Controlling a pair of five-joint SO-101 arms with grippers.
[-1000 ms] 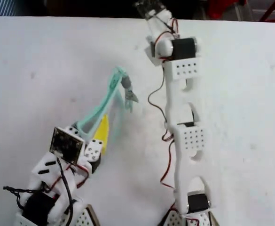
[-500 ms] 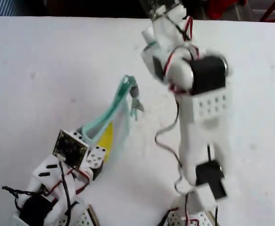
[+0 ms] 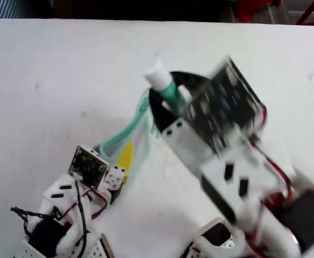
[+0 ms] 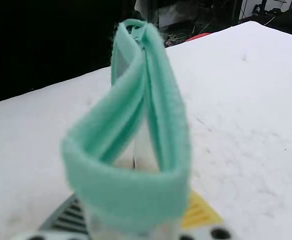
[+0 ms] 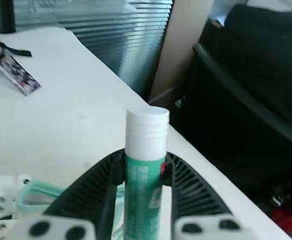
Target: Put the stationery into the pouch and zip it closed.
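Glue stick [image 3: 163, 85], green-bodied with a white cap, sits pinched in the right hand [image 5: 145, 172], with the black jaws closed on its body and the capped end poking out past them. From above, it hangs at the far end of the pouch [image 3: 125, 131], close by the end of the zip; I can't tell whether they touch. The stick's long axis points toward the counter's far left, cap first. The pouch runs slantwise from near-left to far-right, so the two lie crossed rather than in line. The pouch's mint-green mouth [image 4: 136, 150] stands up and gapes in a narrow loop. The left hand [image 3: 111, 173] grips the pouch's near end, where a yellow piece [image 3: 125, 156] shows; whether it is inside I cannot say. I'd guess the stick must be swung round to lie along that slit and go in end first, since the opening is long but slim. Bare counter [image 3: 49, 70] lies open toward the far and left edges, and both arms crowd the near edge.
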